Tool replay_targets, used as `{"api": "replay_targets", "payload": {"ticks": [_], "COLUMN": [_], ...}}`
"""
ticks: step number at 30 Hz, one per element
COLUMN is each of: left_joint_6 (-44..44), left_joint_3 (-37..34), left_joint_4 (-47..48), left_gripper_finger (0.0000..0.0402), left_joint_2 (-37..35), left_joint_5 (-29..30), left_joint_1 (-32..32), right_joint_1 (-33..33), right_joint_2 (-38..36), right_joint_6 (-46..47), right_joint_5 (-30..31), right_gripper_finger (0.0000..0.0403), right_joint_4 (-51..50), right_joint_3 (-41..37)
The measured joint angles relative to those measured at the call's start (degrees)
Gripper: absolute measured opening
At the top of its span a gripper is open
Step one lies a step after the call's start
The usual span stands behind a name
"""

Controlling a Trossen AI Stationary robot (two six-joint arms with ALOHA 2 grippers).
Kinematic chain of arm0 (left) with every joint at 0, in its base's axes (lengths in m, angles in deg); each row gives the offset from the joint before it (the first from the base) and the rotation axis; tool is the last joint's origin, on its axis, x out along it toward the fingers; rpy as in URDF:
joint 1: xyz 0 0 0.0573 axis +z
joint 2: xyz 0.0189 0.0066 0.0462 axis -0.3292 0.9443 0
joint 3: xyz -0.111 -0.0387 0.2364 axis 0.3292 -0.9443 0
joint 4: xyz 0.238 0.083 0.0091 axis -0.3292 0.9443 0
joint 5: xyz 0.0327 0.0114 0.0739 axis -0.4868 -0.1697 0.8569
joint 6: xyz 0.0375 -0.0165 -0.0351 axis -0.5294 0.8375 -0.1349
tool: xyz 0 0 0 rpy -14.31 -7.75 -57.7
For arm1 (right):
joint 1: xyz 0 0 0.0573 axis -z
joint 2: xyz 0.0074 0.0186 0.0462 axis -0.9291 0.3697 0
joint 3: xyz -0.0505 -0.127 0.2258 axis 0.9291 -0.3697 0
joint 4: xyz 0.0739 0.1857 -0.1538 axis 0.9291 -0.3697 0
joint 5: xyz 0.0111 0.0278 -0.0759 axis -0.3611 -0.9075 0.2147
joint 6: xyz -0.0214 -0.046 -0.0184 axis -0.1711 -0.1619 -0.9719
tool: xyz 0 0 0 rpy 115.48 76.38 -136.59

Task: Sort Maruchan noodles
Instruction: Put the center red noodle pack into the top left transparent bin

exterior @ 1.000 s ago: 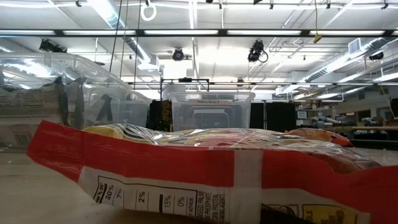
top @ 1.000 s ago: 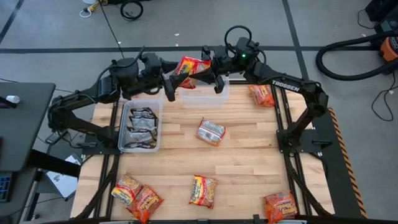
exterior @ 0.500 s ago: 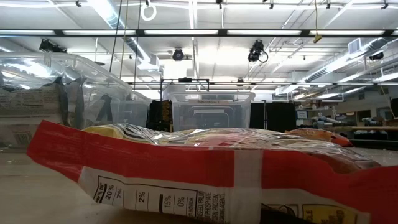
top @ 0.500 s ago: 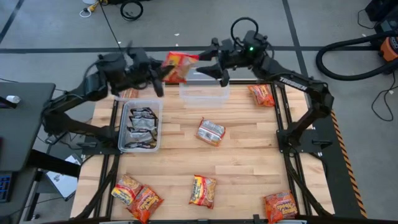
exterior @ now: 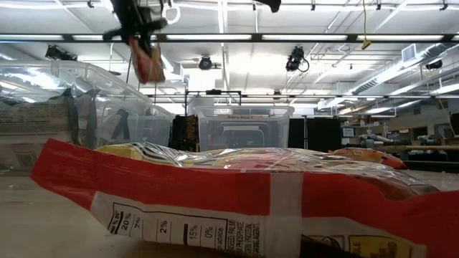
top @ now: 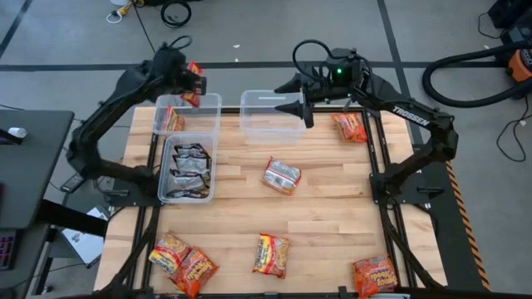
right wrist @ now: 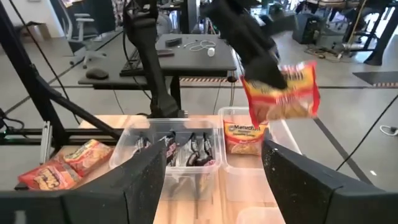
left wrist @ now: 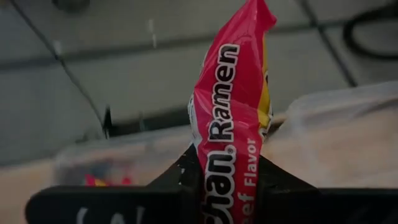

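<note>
The left tool (top: 193,81) is clenched on a red Maruchan Ramen packet (top: 194,83). It hangs the packet in the air, right over the far edge of the top left bin (top: 210,101). In the left wrist view the two fingers (left wrist: 180,177) squeeze the packet (left wrist: 231,118) from both sides, and it stands up tall between them.

One orange packet in the bin (top: 173,122) lies against that bin's left wall. The rest of that bin is bare.

Just in front of it is the long bin (top: 209,170), with silver-black packets (top: 188,172) filling it. I cannot count them for sure.

To the right of the top left bin is the middle bin (top: 249,124). The right tool (top: 304,104) hangs at its right edge with its fingers spread apart, grasping nothing.

Six packets lie on the wooden counter (top: 332,208). One is near the far right corner (top: 350,126). One is in the middle (top: 282,175). Two overlap at the front left (top: 183,262). One is at the front middle (top: 271,253), and one at the front right (top: 374,275). There is lots of open wood between them.
</note>
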Motion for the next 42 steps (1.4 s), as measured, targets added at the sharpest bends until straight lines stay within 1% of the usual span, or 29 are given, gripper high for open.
{"api": "replay_targets", "payload": {"ticks": [2,3,6,8,10,13,16,21,24,27,31,33,36,42], "left_joint_6": [0.0,0.0,0.2,1.4,2.0,3.7,5.0,4.8,3.4,1.5,1.5,0.0,0.7,0.7], "left_joint_3": [0.0,0.0,0.0,0.0,0.0,-0.4,-3.1,-12.9,-18.5,-22.7,-26.8,-27.6,-27.6,-27.6], "left_joint_4": [1.6,3.3,11.4,17.0,20.2,17.1,11.7,3.3,-2.7,-6.6,-7.8,-8.3,-9.8,-9.5], "left_gripper_finger": [0.0061,0.0061,0.0060,0.0060,0.0060,0.0060,0.0060,0.0060,0.0059,0.0059,0.0062,0.0067,0.0080,0.0127], "left_joint_2": [3.3,4.9,9.2,10.6,11.0,10.9,10.9,11.0,11.0,11.0,11.0,11.0,11.2,11.6], "left_joint_5": [-4.1,-5.2,-5.5,-4.9,-3.2,-0.3,-0.8,-1.0,-1.6,-2.0,1.8,2.5,3.5,3.5], "left_joint_1": [3.4,4.6,6.9,7.3,7.2,7.2,8.0,8.4,8.8,9.0,9.2,9.2,9.1,9.5], "right_joint_1": [-0.9,-1.3,-2.2,-2.5,-2.5,-2.5,-2.5,-2.5,-2.6,-2.7,-3.3,-3.8,-4.6,-5.6], "right_joint_2": [-0.2,-0.3,-0.3,-0.3,-0.3,-0.3,-0.2,-0.2,-0.2,-0.2,-0.2,-0.2,-0.2,-0.4], "right_joint_6": [1.1,1.6,3.2,4.1,4.4,3.4,2.6,2.1,2.1,2.1,2.1,2.1,2.1,2.3], "right_joint_5": [1.1,1.3,1.2,1.2,1.7,4.4,6.7,7.1,7.1,7.1,7.1,7.1,7.1,7.1], "right_gripper_finger": [0.0267,0.0267,0.0267,0.0267,0.0267,0.0267,0.0267,0.0267,0.0267,0.0267,0.0267,0.0267,0.0267,0.0267], "right_joint_4": [-0.3,-0.2,-0.5,-0.8,-1.6,-2.8,-3.2,-4.2,-6.7,-9.4,-11.7,-12.8,-14.4,-17.1], "right_joint_3": [0.0,0.0,0.0,0.0,0.0,0.0,0.0,0.0,0.0,0.0,0.0,0.0,-0.1,-0.1]}}
